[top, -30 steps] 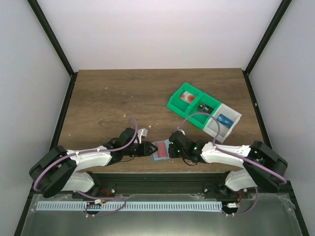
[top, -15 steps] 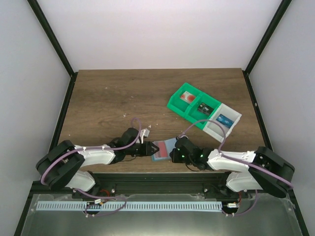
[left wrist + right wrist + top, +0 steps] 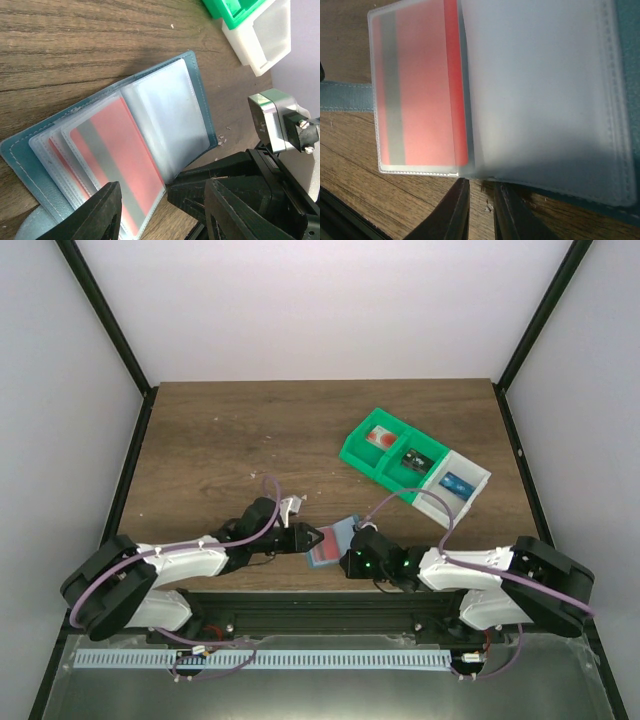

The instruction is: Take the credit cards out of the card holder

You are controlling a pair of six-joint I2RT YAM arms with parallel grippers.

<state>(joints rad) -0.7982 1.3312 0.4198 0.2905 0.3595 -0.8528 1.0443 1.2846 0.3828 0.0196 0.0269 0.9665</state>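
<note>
The teal card holder point(image 3: 338, 532) lies open near the table's front edge, between both grippers. Its clear sleeves point(image 3: 165, 110) are fanned out. One sleeve holds a red credit card point(image 3: 120, 160) with a grey stripe, also in the right wrist view point(image 3: 425, 85). A second red card edge point(image 3: 56, 152) peeks from behind. My right gripper point(image 3: 481, 182) is shut on the card holder's near edge, by the fold. My left gripper point(image 3: 162, 210) is open just before the carded sleeve's corner, with nothing held. The cards' faces are blurred by the plastic.
A green compartment bin point(image 3: 390, 455) joined to a white one point(image 3: 455, 490) stands at the right back, with small items inside. Their corners show at the top of the left wrist view point(image 3: 265, 40). Small crumbs point(image 3: 300, 497) dot the wood.
My left gripper's jaws have spread a little wider. The right wrist has swung toward the near edge, and the card holder has shifted slightly with it.
</note>
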